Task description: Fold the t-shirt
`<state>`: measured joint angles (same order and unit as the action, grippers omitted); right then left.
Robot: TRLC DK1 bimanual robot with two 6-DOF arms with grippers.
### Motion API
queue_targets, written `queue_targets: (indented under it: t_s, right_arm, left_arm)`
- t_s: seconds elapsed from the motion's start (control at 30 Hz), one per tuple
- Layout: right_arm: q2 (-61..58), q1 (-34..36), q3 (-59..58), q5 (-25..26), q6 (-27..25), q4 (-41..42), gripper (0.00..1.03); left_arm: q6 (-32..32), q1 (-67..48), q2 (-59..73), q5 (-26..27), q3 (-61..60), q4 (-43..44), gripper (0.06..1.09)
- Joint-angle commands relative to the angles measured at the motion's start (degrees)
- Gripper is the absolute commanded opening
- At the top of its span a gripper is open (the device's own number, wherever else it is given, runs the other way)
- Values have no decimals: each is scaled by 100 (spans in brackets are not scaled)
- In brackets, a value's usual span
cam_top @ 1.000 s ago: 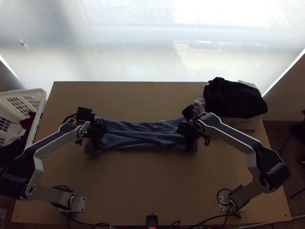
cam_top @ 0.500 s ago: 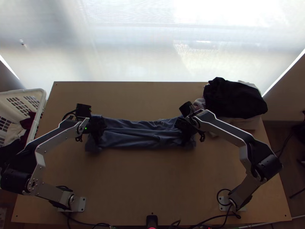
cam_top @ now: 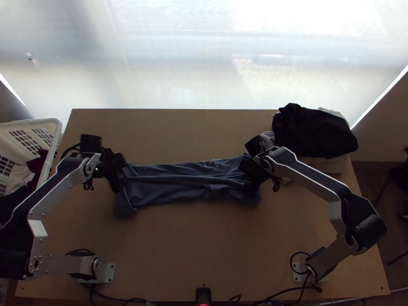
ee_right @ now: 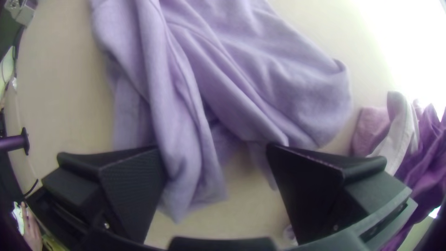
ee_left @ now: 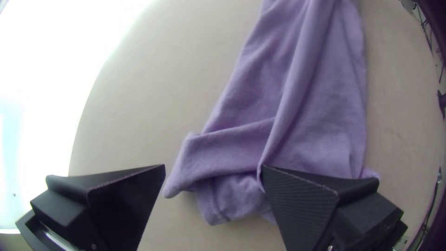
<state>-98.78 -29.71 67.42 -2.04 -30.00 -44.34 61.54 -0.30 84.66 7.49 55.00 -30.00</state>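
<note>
Left claw: parted, nothing between its fingers, at the t-shirt's left end. Right claw: likewise spread, unclenched, over the right end. The t-shirt lies across the middle of the worktop as a long, narrow strip, running from left to right. Ridges and creases run lengthwise; both ends are uneven (the left has a turned flap), and a pale marking sits near its far edge. Dark clothing is heaped at the worktop's far right corner.
</note>
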Motion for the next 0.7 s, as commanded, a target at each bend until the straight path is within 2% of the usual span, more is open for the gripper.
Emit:
queue_targets:
  t_s: [0.0, 0.13, 0.27, 0.43, 0.5, 0.57, 0.6, 0.67]
  right_arm:
    - [325, 264, -62, 2, -15, -119, 90]
    - [544, 414, -45, 2, -24, -172, 91]
    - [659, 475, -80, 11, -59, -216, 91]
    - [869, 563, -1, 20, 29, -233, 90]
    - [1019, 528, 52, 108, 143, -233, 90]
    - [1177, 300, 114, 468, 302, -233, 90]
    - [1274, 141, 140, 609, 354, -233, 85]
    - [1502, -166, 131, 697, 363, -225, 68]
  left_arm:
    - [95, 451, -187, 192, 494, -445, 104]
    - [95, 618, -187, 297, 810, -604, 104]
    - [271, 627, -213, 412, 872, -1219, 104]
    - [535, 1225, -82, 456, 1162, -1184, 104]
    - [201, 1313, -125, 473, 1531, -1307, 104]
    - [-467, 1286, -468, 640, 1751, -1298, 104]
    - [-845, 1234, -732, 772, 1777, -1254, 104]
    - [-1619, 1023, -1286, 869, 1759, -1201, 104]
